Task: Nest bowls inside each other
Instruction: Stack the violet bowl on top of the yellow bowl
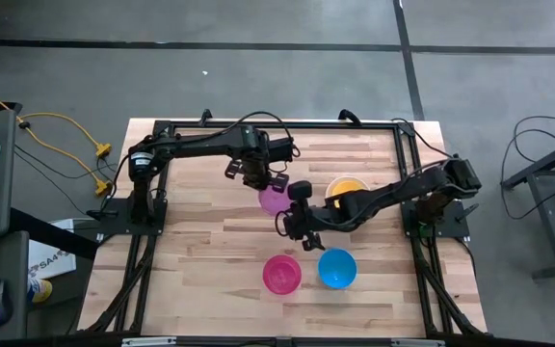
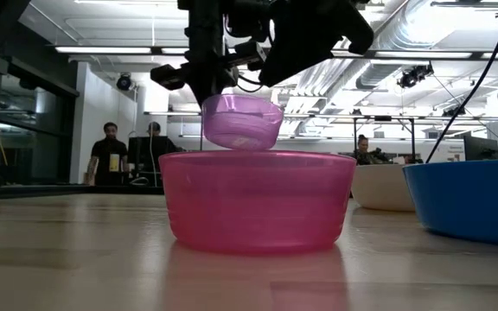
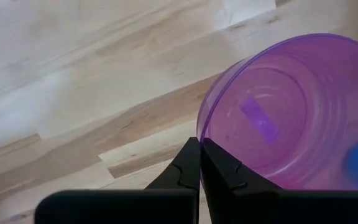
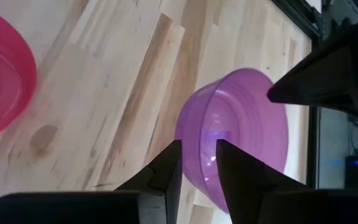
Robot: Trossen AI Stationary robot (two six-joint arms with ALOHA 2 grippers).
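The purple bowl [image 1: 275,199] hangs above the table's middle, with my left gripper [image 1: 255,178] shut on its rim. In the low view the purple bowl [image 2: 242,123] floats slightly tilted over the pink-red bowl [image 2: 258,203]. My right gripper [image 4: 197,154] is open just beside the purple bowl [image 4: 241,124], opposite the left gripper. Its fingertips stand either side of the bowl's near wall, and I cannot tell whether they touch it. The yellow bowl [image 1: 347,186] sits inside the white bowl [image 2: 383,186]. The pink-red bowl [image 1: 281,274] and the blue bowl [image 1: 336,268] stand on the table near the front. My left gripper pinches the purple bowl's rim [image 3: 199,132] between its two fingers, one inside the bowl and one outside. The fingers come from above, pointing steeply down. The bowl is lifted clear of the table, opening up and slightly tilted, hanging beside and below the fingertips.
Bare wooden tabletop [image 1: 200,251] lies to the left and at the near left. A black frame [image 1: 162,125] runs along the table's far and side edges. People stand in the room beyond the table [image 2: 111,151].
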